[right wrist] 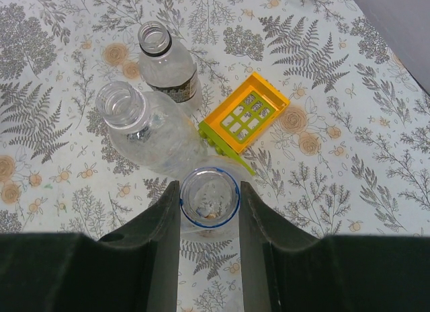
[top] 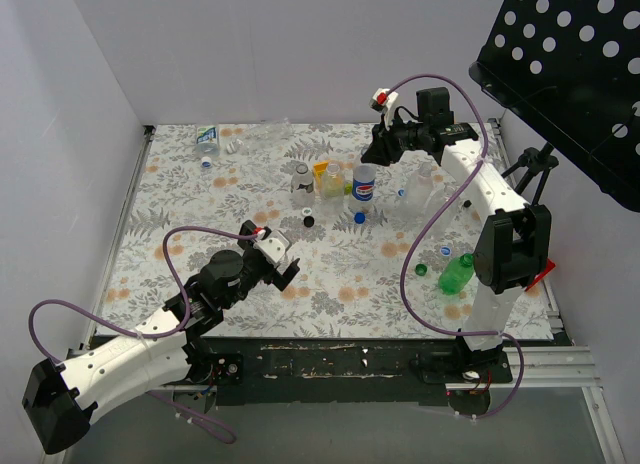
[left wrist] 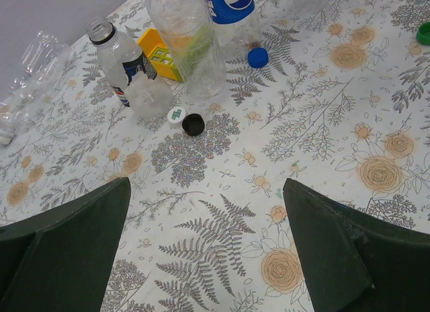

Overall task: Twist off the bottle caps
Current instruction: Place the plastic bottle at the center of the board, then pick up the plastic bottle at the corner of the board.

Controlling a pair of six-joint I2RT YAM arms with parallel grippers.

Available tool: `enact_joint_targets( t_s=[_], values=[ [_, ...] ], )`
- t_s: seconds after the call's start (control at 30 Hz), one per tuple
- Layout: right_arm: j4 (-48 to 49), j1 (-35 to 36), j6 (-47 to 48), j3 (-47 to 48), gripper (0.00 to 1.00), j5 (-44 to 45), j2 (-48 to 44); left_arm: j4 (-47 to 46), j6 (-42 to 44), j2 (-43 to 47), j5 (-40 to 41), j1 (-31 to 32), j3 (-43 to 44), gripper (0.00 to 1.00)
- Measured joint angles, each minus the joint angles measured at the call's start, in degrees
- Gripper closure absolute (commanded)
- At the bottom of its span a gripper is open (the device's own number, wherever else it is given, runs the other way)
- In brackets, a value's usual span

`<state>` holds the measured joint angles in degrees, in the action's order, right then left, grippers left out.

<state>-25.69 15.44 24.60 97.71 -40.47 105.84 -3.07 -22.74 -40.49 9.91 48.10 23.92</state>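
Observation:
My right gripper point(top: 378, 149) point(right wrist: 209, 191) has its jaws shut on the open neck of a clear blue-labelled bottle point(top: 365, 184) point(right wrist: 209, 198); the bottle has no cap. A blue cap point(top: 359, 217) point(left wrist: 257, 57) lies just in front of it. Two more uncapped bottles, one small point(right wrist: 168, 63) and one wide and clear point(right wrist: 144, 127), stand beside it. A black cap point(left wrist: 194, 124) and a white cap point(left wrist: 176, 114) lie near them. My left gripper point(top: 280, 259) point(left wrist: 205, 184) is open and empty, well above the cloth, well short of the bottles.
A yellow toy block point(right wrist: 245, 113) lies among the bottles. A green bottle point(top: 456, 274) lies at the right with a green cap point(top: 421, 269) and a blue cap point(top: 445, 252) near it. Clear bottles point(top: 420, 189) stand right of centre. Another bottle point(top: 208, 136) lies back left. A black perforated stand point(top: 570, 74) overhangs the right.

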Motion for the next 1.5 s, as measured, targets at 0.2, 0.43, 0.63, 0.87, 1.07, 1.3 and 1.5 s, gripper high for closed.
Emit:
enact_joint_targets(
  t_s=[0.2,0.43,0.63,0.87,1.07,1.3,1.5],
  values=[
    [0.02,0.00,0.02,-0.02,0.60,-0.02,0.00,0.00,0.00,0.00,-0.02,0.00,0.00,0.02],
    [0.20,0.00,0.11,-0.11,0.47,-0.28,0.00,0.00,0.00,0.09,-0.07,0.00,0.00,0.02],
    [0.26,0.00,0.17,-0.76,0.41,-0.55,-0.09,0.00,0.00,0.09,-0.24,-0.04,0.00,0.02],
    [0.11,0.00,0.28,-1.29,0.34,-0.37,-0.42,0.00,-0.04,0.15,-0.39,-0.33,0.00,0.02],
    [-0.07,0.00,0.87,-1.95,0.28,-0.04,-1.68,-0.04,-0.20,0.20,-0.96,-0.39,0.00,0.02],
    [-0.11,0.00,1.09,-1.95,0.26,0.76,-3.13,-0.15,-0.26,0.26,-1.55,-0.50,0.00,0.02],
    [-0.33,0.00,1.27,-1.95,0.25,1.42,-4.68,-0.37,-0.66,0.90,-1.75,-0.76,0.00,0.02]
  ],
)
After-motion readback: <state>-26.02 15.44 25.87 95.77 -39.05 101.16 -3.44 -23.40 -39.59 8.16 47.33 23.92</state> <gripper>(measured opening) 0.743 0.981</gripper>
